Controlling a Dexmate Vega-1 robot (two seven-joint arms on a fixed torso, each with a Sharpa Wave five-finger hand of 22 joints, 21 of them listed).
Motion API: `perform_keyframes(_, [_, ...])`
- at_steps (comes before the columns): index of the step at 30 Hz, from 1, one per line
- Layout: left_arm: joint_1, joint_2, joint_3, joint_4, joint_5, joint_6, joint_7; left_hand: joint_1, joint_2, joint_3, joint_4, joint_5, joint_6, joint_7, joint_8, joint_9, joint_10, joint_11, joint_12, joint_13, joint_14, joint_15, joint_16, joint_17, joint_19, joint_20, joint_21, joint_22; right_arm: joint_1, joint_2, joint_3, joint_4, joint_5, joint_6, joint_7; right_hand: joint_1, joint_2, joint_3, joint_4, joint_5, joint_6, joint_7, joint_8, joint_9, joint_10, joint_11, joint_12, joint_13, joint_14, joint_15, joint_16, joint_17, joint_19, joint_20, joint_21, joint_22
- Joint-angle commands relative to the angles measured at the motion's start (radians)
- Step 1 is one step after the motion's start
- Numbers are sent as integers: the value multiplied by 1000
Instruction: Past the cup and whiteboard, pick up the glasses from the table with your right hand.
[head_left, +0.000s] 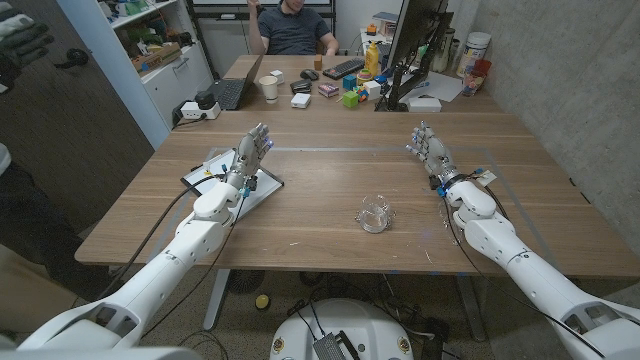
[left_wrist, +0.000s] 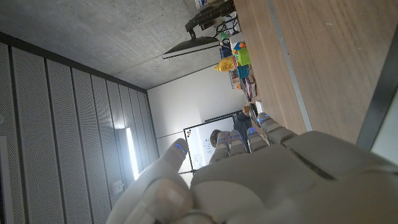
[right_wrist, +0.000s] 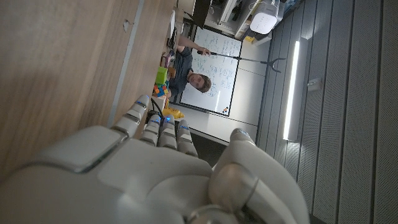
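Observation:
A clear glass cup (head_left: 375, 213) stands near the middle of the wooden table (head_left: 340, 175). A small whiteboard (head_left: 266, 187) lies at the left, partly under my left hand (head_left: 252, 154), which stands upright with its fingers apart and holds nothing. My right hand (head_left: 430, 150) is raised at the right side, fingers apart, empty, well to the right of the cup. A small dark item (head_left: 301, 87) lies far back beside a paper cup (head_left: 269, 88); I cannot tell whether it is the glasses. The wrist views show the palms of my left hand (left_wrist: 249, 180) and right hand (right_wrist: 155, 180).
A second table behind holds a laptop (head_left: 232, 92), keyboard (head_left: 343, 68), monitor (head_left: 415, 45), coloured blocks (head_left: 352, 96) and bottles. A person (head_left: 293, 25) sits at its far side. Cables run along both arms. A concrete wall stands at the right.

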Motion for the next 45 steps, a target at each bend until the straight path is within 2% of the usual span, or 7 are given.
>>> perform_keyframes(1, [41,-55,-85,-39,68,46,-22,2,66,6,0,5,1,6,6,4,-8,2,5,4,-10,0,5,1,3,3,4,4,-36,101,142,-32,-129,-65,86,9,0,7,-2,5,4,4,7,2,-1,8,5,3,3,8,6,1,9,-1,3,5])
perform_keyframes(10, [48,-92,-127,-36,107,60,-48,2,66,6,0,5,2,7,7,4,-8,2,5,4,-10,1,6,1,3,5,4,4,-56,139,219,-103,-269,-97,79,18,-7,7,-11,4,4,3,7,2,3,8,7,2,12,10,9,-1,17,2,2,5])
perform_keyframes(17, [48,-109,-144,-35,126,68,-63,2,66,5,0,5,2,6,7,4,-7,0,5,4,-9,1,6,1,4,8,4,5,-70,149,260,-164,-350,-125,79,21,-38,-5,-24,2,17,7,12,2,18,9,12,2,30,12,13,-2,40,4,3,5])
perform_keyframes(22, [49,-115,-152,-37,137,73,-71,2,67,5,0,5,3,7,7,4,-8,0,5,4,-10,0,6,1,4,8,4,5,-81,146,280,-207,-411,-139,74,23,-57,-14,-32,1,35,14,17,3,27,6,14,2,42,16,15,-2,56,6,4,5])
perform_keyframes(26, [50,-119,-156,-40,143,76,-75,2,67,5,0,5,3,7,7,4,-8,2,5,4,-9,1,6,1,3,9,4,5,-94,143,300,-244,-449,-143,71,28,-67,-17,-40,1,49,30,21,3,40,12,18,3,53,13,18,-3,67,5,4,5])
perform_keyframes(36, [43,-124,-163,-35,153,81,-89,2,67,4,1,5,3,7,7,4,-8,1,5,4,-9,1,6,2,3,9,4,5,-144,138,347,-355,-551,-138,45,35,-77,-21,-49,2,57,34,22,4,52,15,20,3,65,15,19,-3,83,5,5,5])
perform_keyframes(45, [29,-129,-163,-21,160,81,-99,2,67,4,1,6,3,7,7,4,-8,0,5,3,-9,2,6,2,3,10,3,5,-199,138,394,-471,-638,-170,18,52,-78,-17,-62,4,89,43,31,6,61,15,21,3,76,10,19,-4,98,7,3,5])
